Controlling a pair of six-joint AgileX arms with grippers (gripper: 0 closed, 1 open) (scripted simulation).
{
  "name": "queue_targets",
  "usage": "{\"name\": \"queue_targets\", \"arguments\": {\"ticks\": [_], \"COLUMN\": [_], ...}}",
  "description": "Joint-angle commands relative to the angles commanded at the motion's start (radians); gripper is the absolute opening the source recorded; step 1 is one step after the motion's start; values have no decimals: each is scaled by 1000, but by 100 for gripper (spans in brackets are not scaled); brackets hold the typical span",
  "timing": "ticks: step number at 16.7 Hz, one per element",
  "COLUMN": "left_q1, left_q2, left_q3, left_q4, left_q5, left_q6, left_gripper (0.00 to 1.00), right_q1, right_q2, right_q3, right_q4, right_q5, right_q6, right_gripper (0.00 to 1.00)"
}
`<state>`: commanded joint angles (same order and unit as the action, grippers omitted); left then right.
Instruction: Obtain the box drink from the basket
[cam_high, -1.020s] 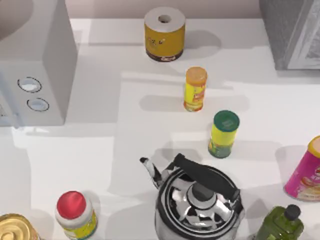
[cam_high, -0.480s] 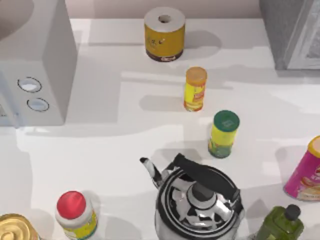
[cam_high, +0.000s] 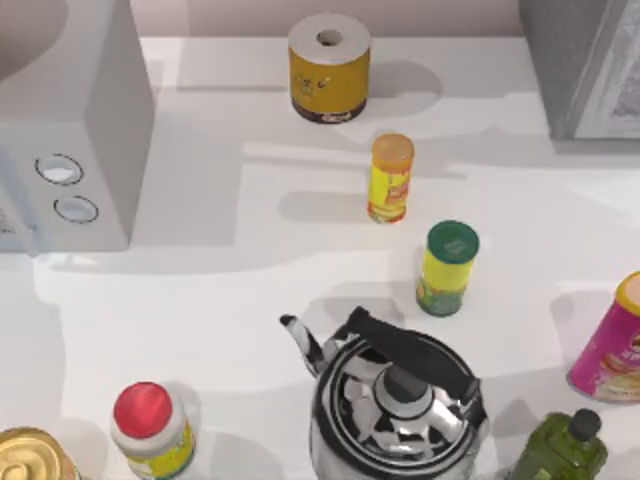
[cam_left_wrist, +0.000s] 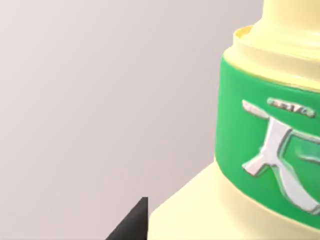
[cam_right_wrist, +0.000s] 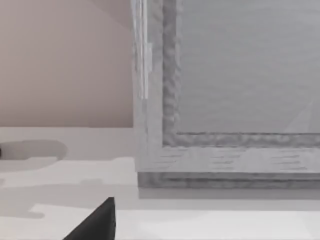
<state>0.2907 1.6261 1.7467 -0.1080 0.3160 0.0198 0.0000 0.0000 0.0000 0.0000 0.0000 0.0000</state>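
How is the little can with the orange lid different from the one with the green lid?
The orange-lidded can looks slimmer, with a yellow and red label. The green-lidded can looks wider, with a yellow and green label, and stands nearer the kettle. Both stand upright on the white table.

No readable text, only a silver emblem on the pale yellow container's (cam_left_wrist: 260, 165) green band

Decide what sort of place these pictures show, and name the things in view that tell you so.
Probably a kitchen counter, in a rendered scene: a white worktop holding a shiny kettle, a dark green oil bottle, several food canisters such as the green-lidded one, and a white appliance with two round dials at the left.
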Motion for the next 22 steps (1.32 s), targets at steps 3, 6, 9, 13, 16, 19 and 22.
{"name": "queue_targets", "arguments": {"ticks": [3,6,9,13,16,19,22], "left_q1": [-9,-31,-64,-119,-164,-210,-250], "left_q2": [-54,-186,-386,-719,-981,-1230,-1437], "left_q3": [-62,-210,-425,-787,-1070,-1332,-1552], "left_q4": [4,12,26,47,64,79,92], "left_q5": [-11,-39,-78,-141,-193,-242,-282], "left_q6": [-1,-3,-5,-9,-12,-16,-19], "left_gripper": [0,0,0,0,0,0,0], "right_q1": [0,0,0,0,0,0,0], "right_q2": [0,0,0,0,0,0,0], "right_q3": [0,0,0,0,0,0,0], "right_q4": [0,0,0,0,0,0,0], "right_q5": [0,0,0,0,0,0,0], "right_q6": [0,0,0,0,0,0,0], "right_gripper": [100,100,100,100,100,100,100]}}
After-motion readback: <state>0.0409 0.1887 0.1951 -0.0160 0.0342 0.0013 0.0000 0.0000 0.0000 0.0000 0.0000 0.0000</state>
